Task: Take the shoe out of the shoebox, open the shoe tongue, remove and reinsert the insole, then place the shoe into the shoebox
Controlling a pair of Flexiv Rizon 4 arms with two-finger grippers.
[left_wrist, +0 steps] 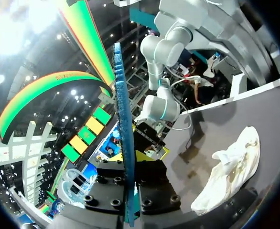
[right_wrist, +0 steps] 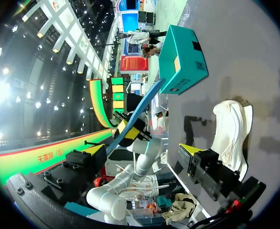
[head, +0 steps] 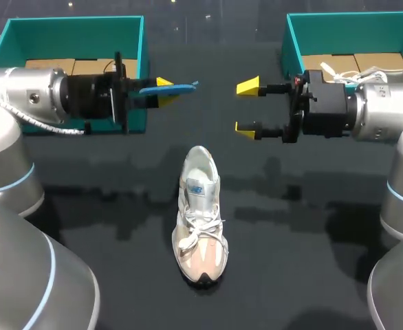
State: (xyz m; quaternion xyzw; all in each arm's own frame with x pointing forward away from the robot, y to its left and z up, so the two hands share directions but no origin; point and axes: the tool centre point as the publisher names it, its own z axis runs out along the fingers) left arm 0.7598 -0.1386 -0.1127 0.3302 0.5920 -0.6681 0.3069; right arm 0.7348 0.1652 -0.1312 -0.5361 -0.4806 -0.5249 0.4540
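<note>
On the table [head: 311,261], dead centre, the shoe [head: 200,220] points its toe at the near edge. The blue insole [head: 186,86] sits clamped in the left claw [head: 166,91]. The right claw [head: 247,106] hangs spread and empty. Best to pin the shoe first, then feed the insole in, probably toe-first.

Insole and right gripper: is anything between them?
Nothing: in the head view only bare table shows between the insole and the right gripper.
</note>
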